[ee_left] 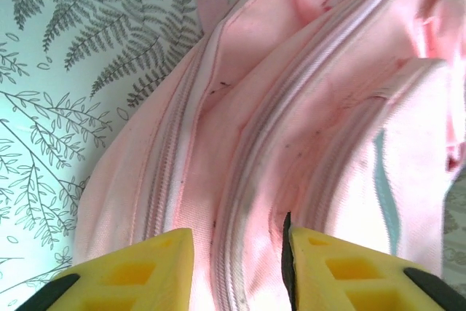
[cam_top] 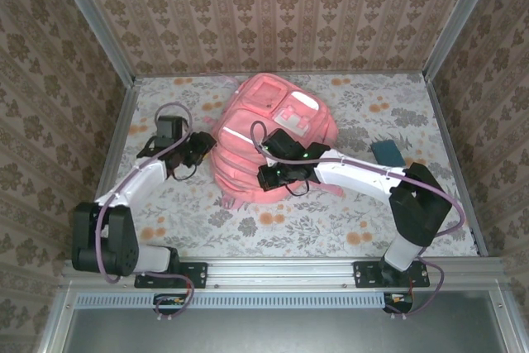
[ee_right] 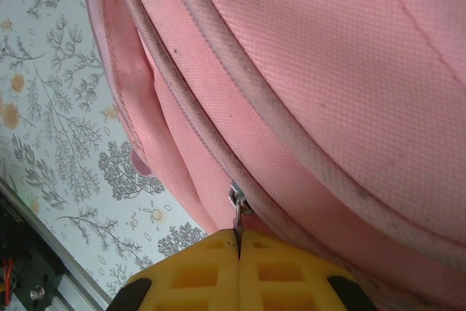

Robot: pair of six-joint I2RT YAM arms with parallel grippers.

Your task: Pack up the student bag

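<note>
The student bag (cam_top: 277, 117), a large salmon-pink backpack, lies in the middle of the table. My left gripper (cam_top: 203, 148) is at its left edge. In the left wrist view its yellow fingers (ee_left: 138, 276) stand apart, with the bag's (ee_left: 291, 107) zip seams showing in the gap and nothing clamped (ee_left: 237, 271). My right gripper (cam_top: 269, 176) rests on the bag's near side. In the right wrist view its jaws (ee_right: 239, 244) are shut on a small metal zipper pull (ee_right: 237, 202) hanging from a zip seam of the bag (ee_right: 328, 71).
A small teal case (cam_top: 387, 152) lies on the floral tablecloth (cam_top: 331, 221) to the right of the bag. Patterned walls enclose the table on three sides. A metal rail (cam_top: 281, 270) runs along the near edge by the arm bases.
</note>
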